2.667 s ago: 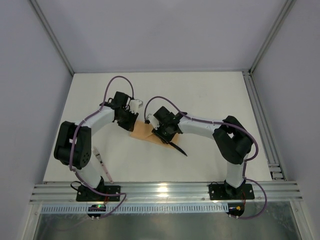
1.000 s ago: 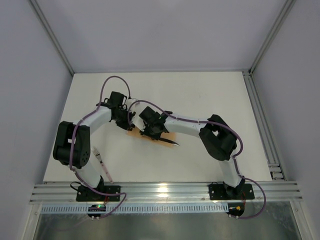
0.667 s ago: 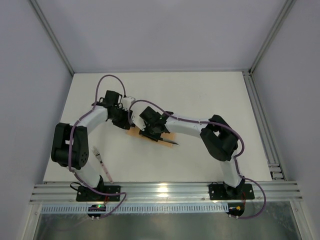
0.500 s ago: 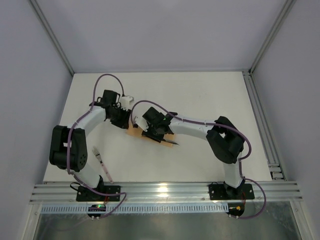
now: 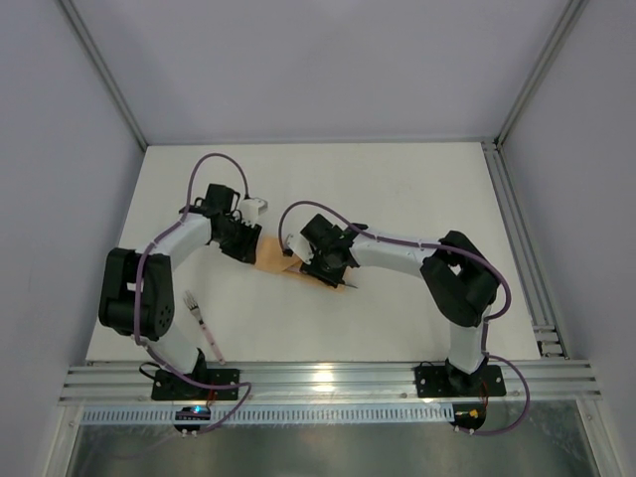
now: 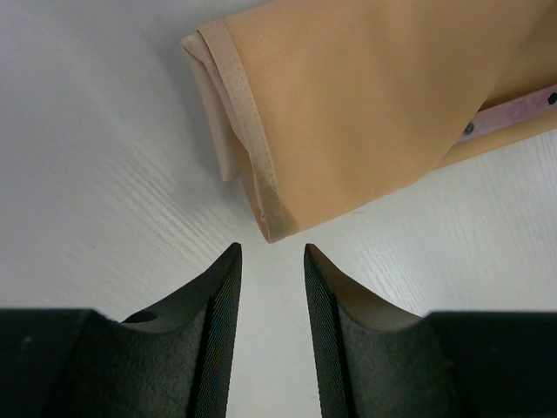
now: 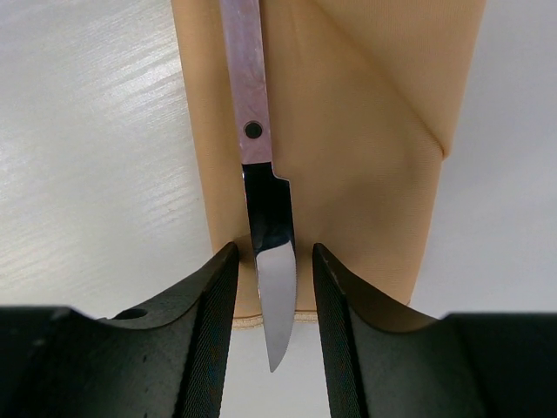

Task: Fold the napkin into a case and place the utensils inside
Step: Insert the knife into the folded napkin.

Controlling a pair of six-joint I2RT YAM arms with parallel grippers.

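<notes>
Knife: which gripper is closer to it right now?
Right. The right gripper straddles the knife blade, jaws open, not gripping. The left gripper hovers just off the other end of the napkin, away from the knife.

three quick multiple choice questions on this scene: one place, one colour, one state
1. Where is the fork?
A) on the table, apart from the napkin
B) tucked inside the napkin
C) in a claw

2. What colour is the napkin?
A) blue
B) peach-orange
C) white

3. How is the left claw?
A) shut on the napkin
B) shut on the fork
C) open, holding nothing

Answers:
1 A: it lies alone on bare tabletop in the top view.
2 B: both wrist views show that colour.
3 C: its fingers stand apart with only table between them.
</notes>
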